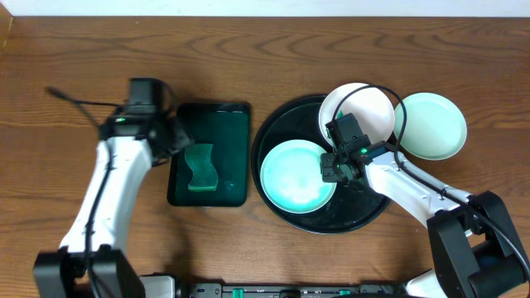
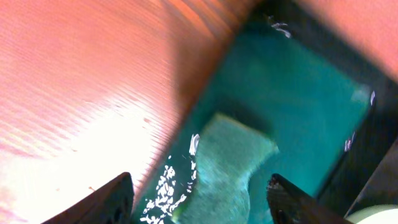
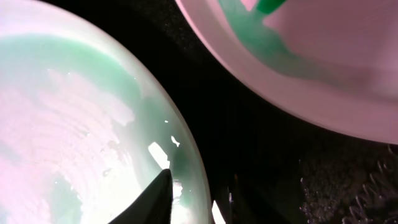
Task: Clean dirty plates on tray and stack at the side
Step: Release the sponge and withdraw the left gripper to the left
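On the black tray (image 1: 269, 141) lie a mint plate (image 1: 294, 178) with a whitish film and a white plate (image 1: 364, 103) leaning on the far rim. Another mint plate (image 1: 431, 126) rests on the table to the right. My right gripper (image 1: 330, 165) sits at the near mint plate's right rim. In the right wrist view the gripper (image 3: 196, 199) stands narrowly open astride the rim of the mint plate (image 3: 74, 124), one finger (image 3: 155, 199) inside the plate, the other dim against the tray. The white plate (image 3: 323, 56) shows a green smear. My left gripper (image 2: 202, 202) hangs open over the sponge.
A wavy green sponge (image 1: 199, 168) lies in a dark green rectangular tray (image 1: 228, 124) left of the black tray; it also shows as the sponge (image 2: 227, 168) in wet green tray (image 2: 305, 106). Bare wooden table (image 1: 66, 58) surrounds everything.
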You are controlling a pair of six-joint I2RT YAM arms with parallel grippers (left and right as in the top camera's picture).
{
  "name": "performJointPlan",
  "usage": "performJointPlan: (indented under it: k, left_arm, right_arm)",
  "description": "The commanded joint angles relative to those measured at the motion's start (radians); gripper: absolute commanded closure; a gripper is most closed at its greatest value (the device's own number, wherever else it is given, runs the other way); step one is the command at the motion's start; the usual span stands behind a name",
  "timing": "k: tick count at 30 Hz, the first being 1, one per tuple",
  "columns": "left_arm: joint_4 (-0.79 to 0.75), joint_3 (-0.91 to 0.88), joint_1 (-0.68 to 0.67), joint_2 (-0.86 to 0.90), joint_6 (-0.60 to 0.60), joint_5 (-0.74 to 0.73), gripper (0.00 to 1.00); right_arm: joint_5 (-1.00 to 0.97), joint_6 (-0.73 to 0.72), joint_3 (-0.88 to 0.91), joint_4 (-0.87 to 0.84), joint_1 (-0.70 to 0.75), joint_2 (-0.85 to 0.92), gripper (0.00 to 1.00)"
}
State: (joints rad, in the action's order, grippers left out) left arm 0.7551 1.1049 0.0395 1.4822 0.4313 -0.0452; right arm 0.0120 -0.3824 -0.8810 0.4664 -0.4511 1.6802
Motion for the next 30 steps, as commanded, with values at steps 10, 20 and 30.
performJointPlan:
  k: [10,20,30]
  left_arm:
    - [0.025,0.018,0.129,-0.028,0.018,0.012,0.21]
    - [0.025,0.018,0.129,-0.028,0.018,0.012,0.20]
    - [0.025,0.018,0.129,-0.028,0.018,0.012,0.20]
  right_arm:
    - [0.016,-0.006,0.006,-0.002,-0.009,0.009,0.60]
    - [0.023,-0.016,0.006,0.010,-0.009,0.009,0.66]
    - [0.023,-0.074,0.015,0.027,-0.009,0.009,0.75]
